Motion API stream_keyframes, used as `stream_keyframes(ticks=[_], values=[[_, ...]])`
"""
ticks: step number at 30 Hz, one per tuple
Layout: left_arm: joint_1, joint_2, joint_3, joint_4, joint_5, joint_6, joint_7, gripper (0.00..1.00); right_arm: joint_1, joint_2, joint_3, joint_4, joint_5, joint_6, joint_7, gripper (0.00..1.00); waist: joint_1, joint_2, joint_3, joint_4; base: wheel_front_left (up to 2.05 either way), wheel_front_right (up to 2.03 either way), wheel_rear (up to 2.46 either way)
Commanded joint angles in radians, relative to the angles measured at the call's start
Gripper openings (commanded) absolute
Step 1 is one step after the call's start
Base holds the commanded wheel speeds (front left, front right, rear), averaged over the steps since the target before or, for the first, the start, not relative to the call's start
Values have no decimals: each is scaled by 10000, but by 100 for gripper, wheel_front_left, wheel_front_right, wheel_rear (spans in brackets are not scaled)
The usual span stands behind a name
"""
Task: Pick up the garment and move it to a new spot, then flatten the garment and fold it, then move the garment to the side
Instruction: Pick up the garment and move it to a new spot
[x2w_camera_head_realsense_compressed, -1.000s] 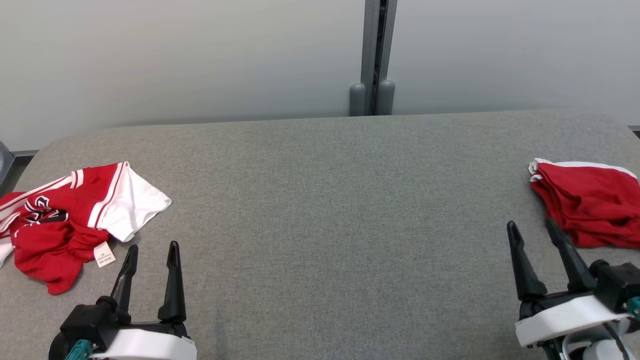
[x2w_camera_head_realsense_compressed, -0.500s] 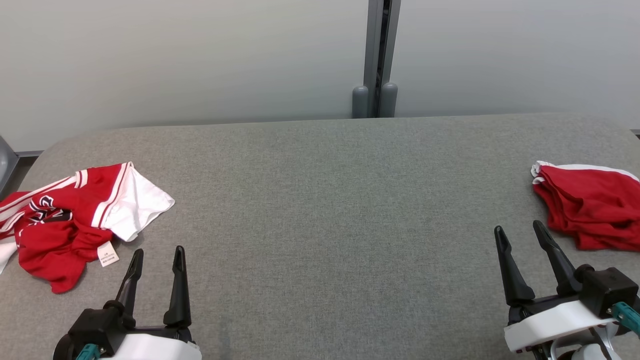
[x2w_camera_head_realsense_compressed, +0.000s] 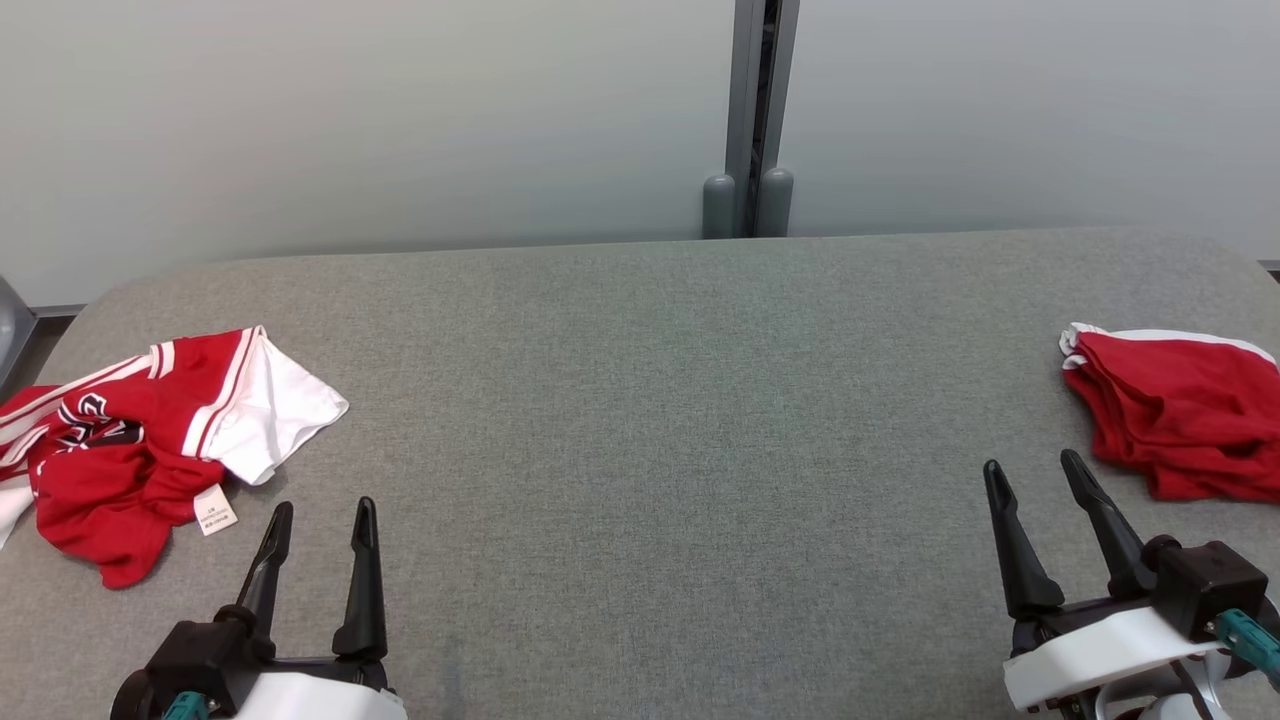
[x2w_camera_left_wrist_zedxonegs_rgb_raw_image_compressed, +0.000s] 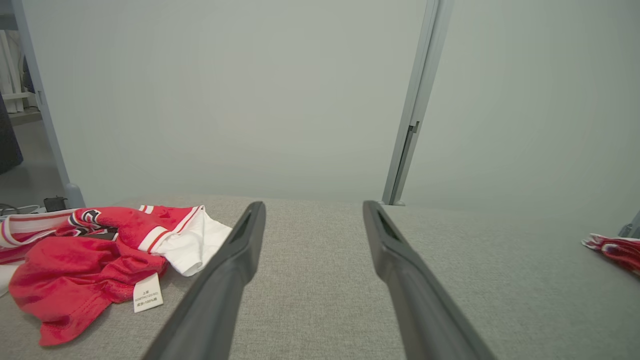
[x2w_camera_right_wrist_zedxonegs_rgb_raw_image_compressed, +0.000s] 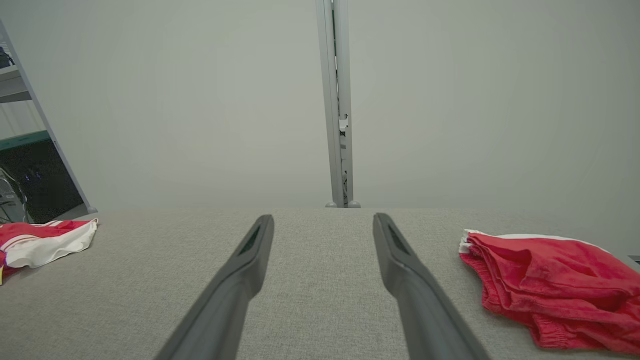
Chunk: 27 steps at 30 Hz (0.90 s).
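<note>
A crumpled red and white garment (x2w_camera_head_realsense_compressed: 140, 440) with a white care label lies at the table's left end; the left wrist view shows the garment (x2w_camera_left_wrist_zedxonegs_rgb_raw_image_compressed: 90, 250) left of the fingers. My left gripper (x2w_camera_head_realsense_compressed: 324, 506) stands open just right of and nearer than the garment, apart from it, with nothing between its fingers (x2w_camera_left_wrist_zedxonegs_rgb_raw_image_compressed: 230, 270). A folded red garment (x2w_camera_head_realsense_compressed: 1170, 410) with white trim lies at the right end. My right gripper (x2w_camera_head_realsense_compressed: 1031, 461) is open and empty, just left of the folded garment (x2w_camera_right_wrist_zedxonegs_rgb_raw_image_compressed: 550, 280) without touching it.
The grey fabric table (x2w_camera_head_realsense_compressed: 640, 400) stretches wide between the two garments. A pale wall with a grey vertical post (x2w_camera_head_realsense_compressed: 748, 110) rises behind its far edge. The table's rounded left corner (x2w_camera_head_realsense_compressed: 90, 300) drops off beside the crumpled garment.
My right gripper has drawn back and to the left, away from the folded red garment. The left gripper shifted slightly right and back. The head view moved a little.
</note>
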Motion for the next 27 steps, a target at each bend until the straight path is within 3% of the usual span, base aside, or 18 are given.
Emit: stream_keyframes(ticks=[1, 17, 27], values=[[-38, 30, 39, -30, 44, -68, -11, 100, 66, -30, -56, -26, -74, 2, -37, 100, 0, -1, 3, 0, 0, 0, 0], [-105, -6, 110, 47, 115, -94, -11, 100, 87, 24, -71, 76, 5, 2, 65, 100, 0, -1, -63, 45, 0, 0, 0], [-403, 83, 470, 109, 77, -118, -12, 100, 11, 40, -36, 15, 35, 2, 57, 100, 0, -1, 67, 1036, 0, 0, 0]])
